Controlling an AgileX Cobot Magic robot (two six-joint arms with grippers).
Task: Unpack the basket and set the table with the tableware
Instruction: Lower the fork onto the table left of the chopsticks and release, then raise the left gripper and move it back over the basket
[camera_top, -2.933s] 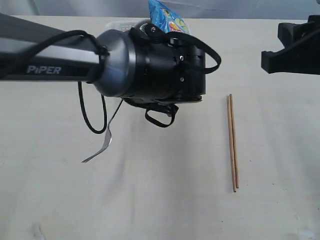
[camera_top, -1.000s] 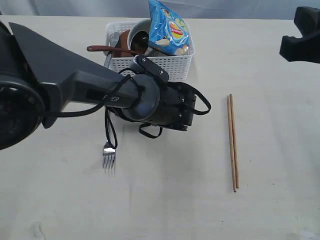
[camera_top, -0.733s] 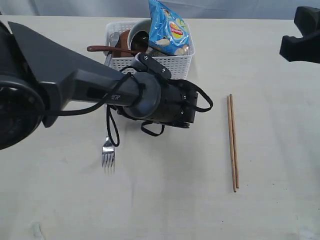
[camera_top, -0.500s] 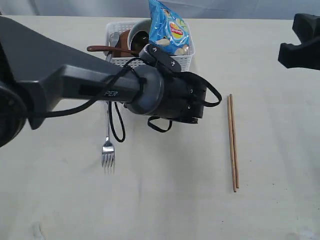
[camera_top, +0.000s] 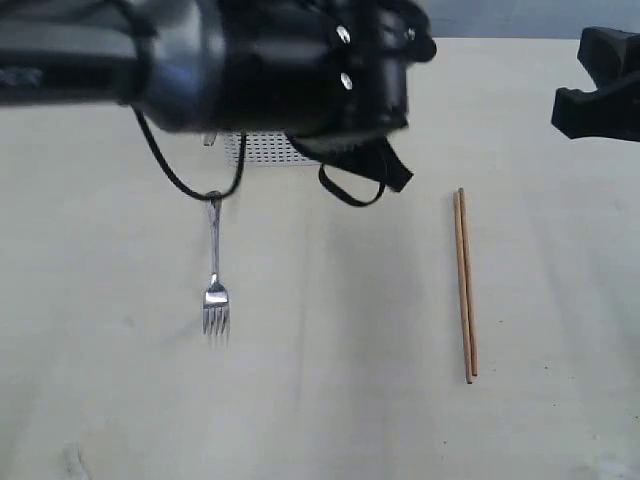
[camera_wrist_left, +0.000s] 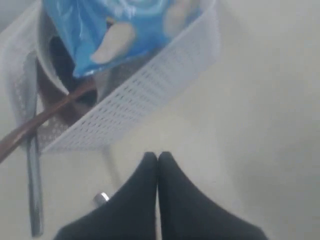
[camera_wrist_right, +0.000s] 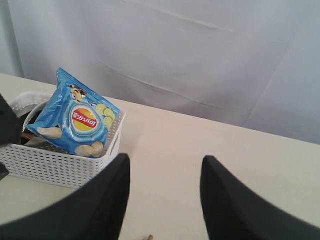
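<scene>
Fingers of the left gripper (camera_wrist_left: 158, 156) were pressed together, empty, just outside the basket (camera_wrist_left: 150, 90). We judged the next pick should open wide and take the spoon (camera_wrist_left: 45, 117) handle jutting over the rim, avoiding the bag (camera_wrist_left: 110, 25). Right gripper (camera_wrist_right: 165, 161) hung with jaws apart. Fork (camera_top: 215, 300) and chopsticks (camera_top: 465, 290) lay on the table (camera_top: 330, 400).

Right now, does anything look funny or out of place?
Yes. A blue snack bag sticks up out of the white basket, beside a wooden spoon. It's a snack, not a dish. Nothing looks spilled or broken.
</scene>
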